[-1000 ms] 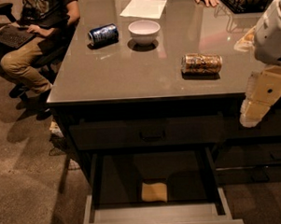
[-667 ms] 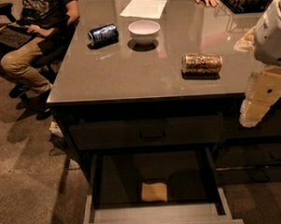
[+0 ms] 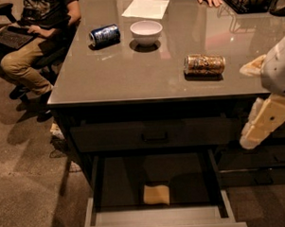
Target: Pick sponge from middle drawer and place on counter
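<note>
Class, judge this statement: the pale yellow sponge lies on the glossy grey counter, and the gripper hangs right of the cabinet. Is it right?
No. The camera view shows the pale yellow-tan rectangular sponge in the open dark grey middle drawer, not on the glossy grey-brown counter. The gripper does hang right of the cabinet.

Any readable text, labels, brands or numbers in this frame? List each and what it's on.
None can be read.
Gold-brown can on the counter: patterned print, too blurred to read.
Blue can: label too blurred to read.
Sheet of paper: no marks that can be made out.
Sponge in the middle drawer: no text.
Gripper, at the right, below the counter's edge: no label visible.
</note>
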Available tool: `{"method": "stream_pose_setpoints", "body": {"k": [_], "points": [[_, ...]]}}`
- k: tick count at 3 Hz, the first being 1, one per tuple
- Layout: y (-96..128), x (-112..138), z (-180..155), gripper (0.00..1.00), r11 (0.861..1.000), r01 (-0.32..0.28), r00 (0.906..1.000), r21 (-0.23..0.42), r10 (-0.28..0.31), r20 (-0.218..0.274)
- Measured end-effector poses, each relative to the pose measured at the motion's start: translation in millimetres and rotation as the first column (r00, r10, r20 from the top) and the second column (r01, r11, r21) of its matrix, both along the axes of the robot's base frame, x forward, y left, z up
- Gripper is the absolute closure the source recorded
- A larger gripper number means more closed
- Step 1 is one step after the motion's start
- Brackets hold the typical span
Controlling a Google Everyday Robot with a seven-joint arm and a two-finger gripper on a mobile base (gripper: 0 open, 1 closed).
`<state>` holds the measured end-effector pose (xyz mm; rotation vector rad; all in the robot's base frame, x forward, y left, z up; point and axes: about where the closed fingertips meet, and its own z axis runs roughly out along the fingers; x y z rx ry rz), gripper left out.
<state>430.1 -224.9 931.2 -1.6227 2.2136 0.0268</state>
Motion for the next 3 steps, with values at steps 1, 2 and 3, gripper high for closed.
{"method": "stream_pose_setpoints", "body": {"k": [1,2,3], "points": [[3.3,-3.7,-34.6,0.0,0.995,0.012,0.9999,0.101,-0.012,0.001],[3.3,-3.7,-34.6,0.0,0.995,0.012,0.9999,0.101,-0.012,0.001],[2.2,1.7,-66.5,0.0,0.993,0.032,0.9992,0.113,-0.029,-0.027]]}}
